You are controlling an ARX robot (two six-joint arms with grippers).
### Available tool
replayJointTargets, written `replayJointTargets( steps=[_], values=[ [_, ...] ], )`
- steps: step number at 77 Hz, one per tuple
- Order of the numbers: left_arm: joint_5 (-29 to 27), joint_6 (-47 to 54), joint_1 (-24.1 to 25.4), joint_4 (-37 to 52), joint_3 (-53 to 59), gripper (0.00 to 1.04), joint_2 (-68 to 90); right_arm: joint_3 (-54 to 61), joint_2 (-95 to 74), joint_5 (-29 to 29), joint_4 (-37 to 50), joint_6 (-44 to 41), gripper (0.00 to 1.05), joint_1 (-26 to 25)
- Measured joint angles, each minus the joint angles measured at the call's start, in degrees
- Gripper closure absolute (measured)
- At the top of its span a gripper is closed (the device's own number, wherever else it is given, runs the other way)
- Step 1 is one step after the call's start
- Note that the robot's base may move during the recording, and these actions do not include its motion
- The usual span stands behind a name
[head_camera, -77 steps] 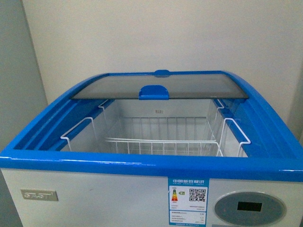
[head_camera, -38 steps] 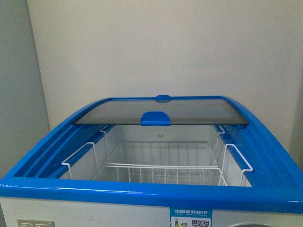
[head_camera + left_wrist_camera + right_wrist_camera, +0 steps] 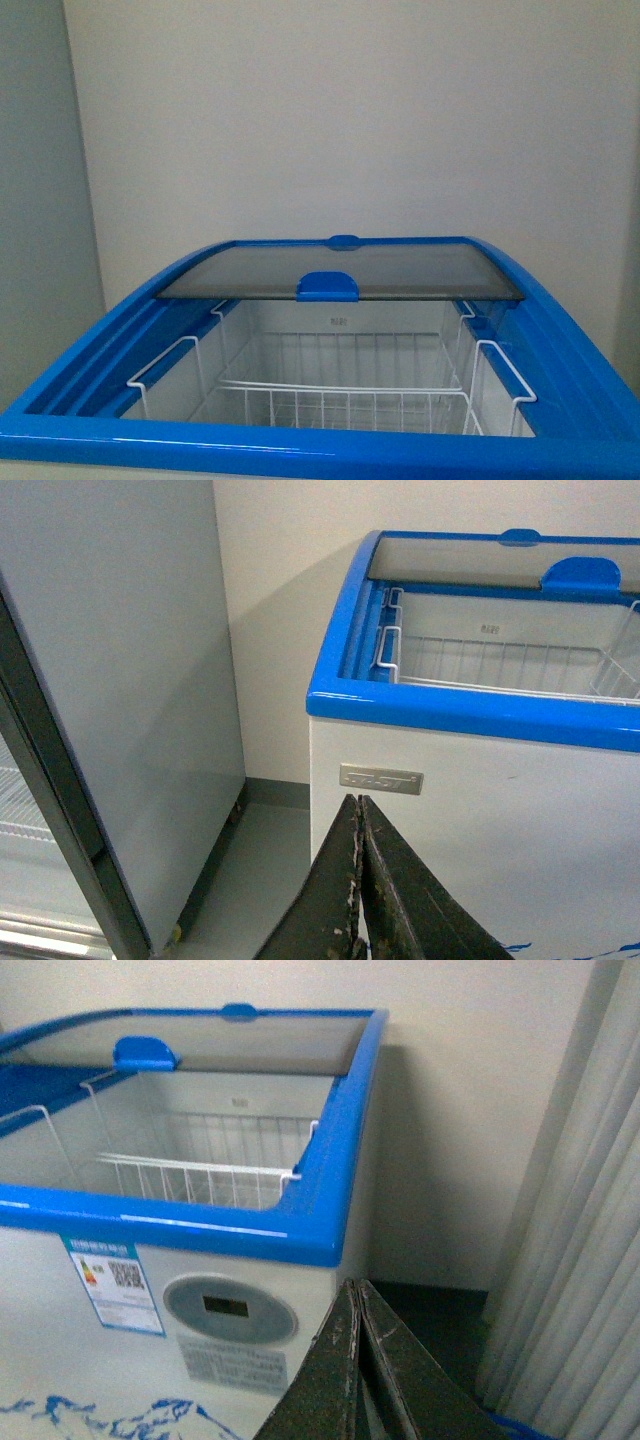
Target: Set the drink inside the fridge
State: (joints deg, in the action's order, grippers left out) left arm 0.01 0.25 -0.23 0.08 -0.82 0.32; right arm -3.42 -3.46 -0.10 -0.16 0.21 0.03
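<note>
The fridge (image 3: 300,440) stands open, its glass lid (image 3: 340,272) slid to the back above the wire baskets (image 3: 340,400). No drink shows in any view. Left fingers (image 3: 360,880) and right fingers (image 3: 357,1360) are pressed together, empty, before the fridge front.

Shop-like or mock retail setting: a commercial chest fridge (image 3: 560,330) with sliding glass lid (image 3: 340,268), wire baskets (image 3: 340,400) and energy label (image 3: 112,1282) stands beside a tall grey display cabinet (image 3: 110,700), against plain walls, with a pale curtain (image 3: 570,1210) alongside
</note>
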Motion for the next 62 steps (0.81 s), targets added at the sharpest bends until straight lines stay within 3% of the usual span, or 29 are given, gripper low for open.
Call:
replayJointTargets(
  steps=[38, 44, 62],
  values=[
    [0.0, 0.0, 0.0, 0.0, 0.0, 1.02, 0.0, 2.5, 3.1, 0.1, 0.1, -0.1, 1.01, 0.0],
    [0.0, -0.1, 0.0, 0.0, 0.0, 0.97, 0.0, 2.5, 3.1, 0.1, 0.1, 0.0, 0.88, 0.0],
    [0.0, -0.1, 0.0, 0.0, 0.0, 0.51, 0.0, 2.5, 3.1, 0.1, 0.1, 0.0, 0.43, 0.0]
  ],
)
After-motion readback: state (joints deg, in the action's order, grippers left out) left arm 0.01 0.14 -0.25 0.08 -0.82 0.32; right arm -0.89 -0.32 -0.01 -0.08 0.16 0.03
